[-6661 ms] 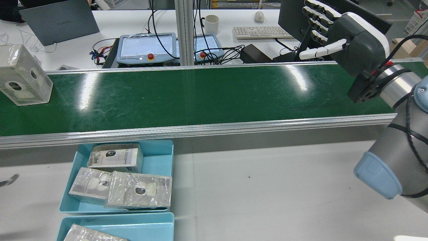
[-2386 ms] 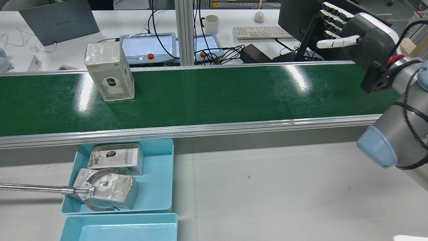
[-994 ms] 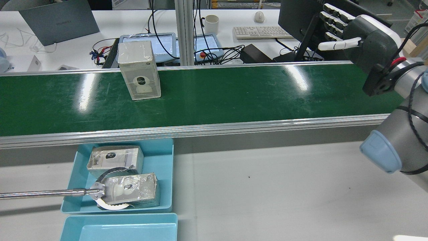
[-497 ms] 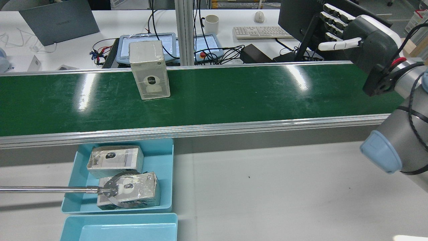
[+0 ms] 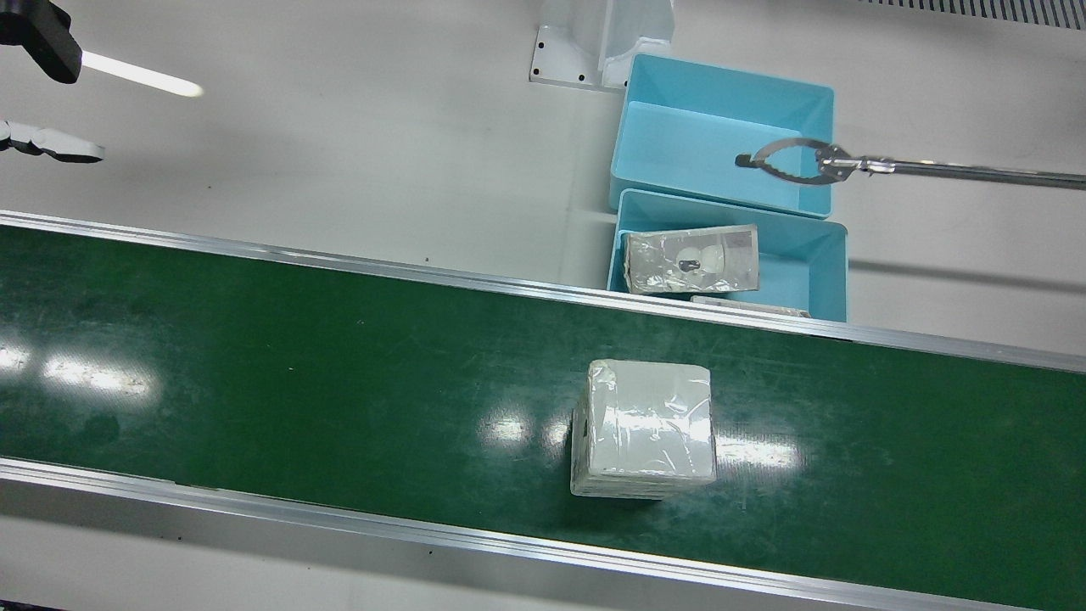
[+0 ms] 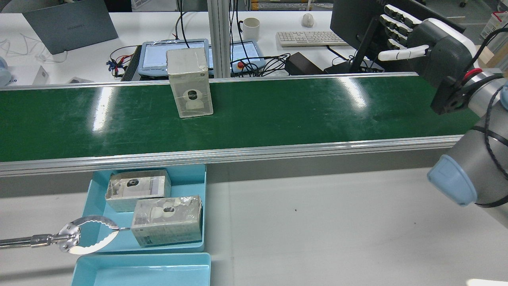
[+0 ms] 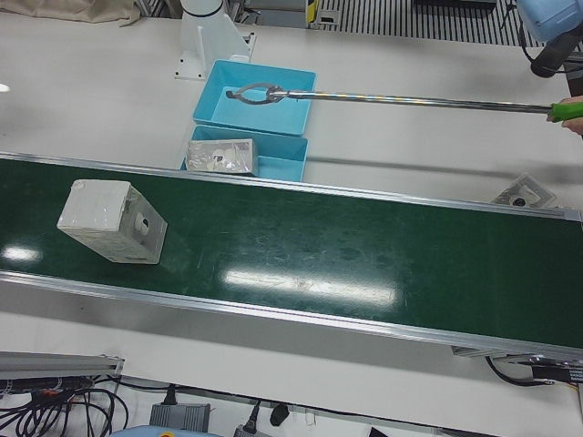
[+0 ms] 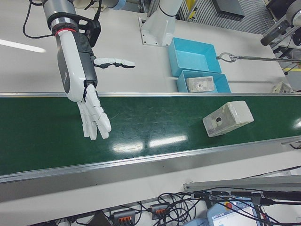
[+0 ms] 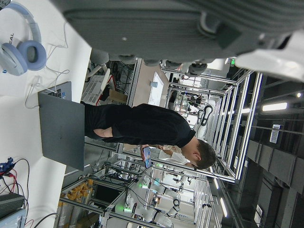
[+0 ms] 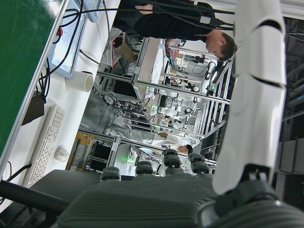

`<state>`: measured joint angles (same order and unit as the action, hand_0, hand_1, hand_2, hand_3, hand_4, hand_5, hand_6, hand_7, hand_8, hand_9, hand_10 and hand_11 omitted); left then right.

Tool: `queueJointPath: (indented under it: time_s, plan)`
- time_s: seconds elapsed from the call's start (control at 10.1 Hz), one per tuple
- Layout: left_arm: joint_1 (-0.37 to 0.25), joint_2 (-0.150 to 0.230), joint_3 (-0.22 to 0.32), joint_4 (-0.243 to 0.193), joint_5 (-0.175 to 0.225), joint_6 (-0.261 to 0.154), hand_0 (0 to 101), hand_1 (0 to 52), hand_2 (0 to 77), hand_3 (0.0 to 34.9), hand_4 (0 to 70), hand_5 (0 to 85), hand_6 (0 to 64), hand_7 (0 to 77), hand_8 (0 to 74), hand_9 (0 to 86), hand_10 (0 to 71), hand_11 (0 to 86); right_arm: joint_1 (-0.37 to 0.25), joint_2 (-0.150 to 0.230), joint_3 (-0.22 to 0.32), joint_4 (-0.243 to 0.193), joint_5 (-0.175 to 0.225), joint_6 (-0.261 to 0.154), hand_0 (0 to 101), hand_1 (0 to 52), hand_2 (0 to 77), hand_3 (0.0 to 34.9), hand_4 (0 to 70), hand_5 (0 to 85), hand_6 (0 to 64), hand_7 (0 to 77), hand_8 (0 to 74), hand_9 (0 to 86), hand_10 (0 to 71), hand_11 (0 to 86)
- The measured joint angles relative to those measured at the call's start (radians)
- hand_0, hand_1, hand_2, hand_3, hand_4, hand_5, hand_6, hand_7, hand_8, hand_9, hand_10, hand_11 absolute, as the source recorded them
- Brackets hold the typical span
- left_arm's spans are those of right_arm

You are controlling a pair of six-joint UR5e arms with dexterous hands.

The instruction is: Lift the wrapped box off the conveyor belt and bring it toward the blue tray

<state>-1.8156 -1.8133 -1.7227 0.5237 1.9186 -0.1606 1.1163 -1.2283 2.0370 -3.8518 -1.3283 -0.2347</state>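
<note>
One wrapped box point(image 6: 189, 83) stands upright on the green conveyor belt point(image 6: 278, 115), near its far edge in the rear view and well apart from your right hand point(image 8: 87, 92). That hand hangs over the belt's downstream end with its fingers point(image 8: 95, 117) spread and straight, holding nothing. Your left hand does not appear over the table in any of the fixed views; its own camera shows only the underside of the hand point(image 9: 156, 28) against the lab, and I cannot tell from that how the fingers stand.

You are in the waiting step: the pick has not begun. I judge that the next move calls for meeting the box as the belt brings it toward you, closing across its narrow sides while it stands tall, since the shiny film will likely be slippery and a push on the top could tip it. Then lift clear of the rail and swing back toward the near blue tray point(image 6: 194, 186), which already holds two wrapped boxes.

Compared with half a second ago, the box has ridden a little further toward your right hand, which has not shifted. The long reacher tool point(image 6: 79, 238) has let go of the front box in the tray and now sits open beside it.
</note>
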Motion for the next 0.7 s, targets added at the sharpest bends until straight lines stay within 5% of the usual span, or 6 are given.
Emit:
queueJointPath:
  time_s: [0.6, 0.7]
  plan:
    - [0.0, 0.0, 0.0, 0.0, 0.0, 0.0, 0, 0.0, 0.5, 0.0, 0.0, 1.1, 0.0, 0.5, 0.0, 0.0, 0.0, 0.0, -0.004, -0.009, 0.004, 0.005, -0.006, -0.001, 43, 7.6, 2.7, 11.2, 0.0, 3.3, 0.0, 0.5, 2.7, 1.6, 1.1, 3.3]
    - [0.0, 0.0, 0.0, 0.0, 0.0, 0.0, 0, 0.0, 1.1, 0.0, 0.0, 1.1, 0.0, 0.0, 0.0, 0.0, 0.0, 0.0, -0.008, -0.006, -0.006, 0.015, -0.01, -0.002, 45, 12.0, 6.0, 11.2, 0.0, 3.3, 0.0, 0.5, 2.7, 1.6, 1.1, 2.7]
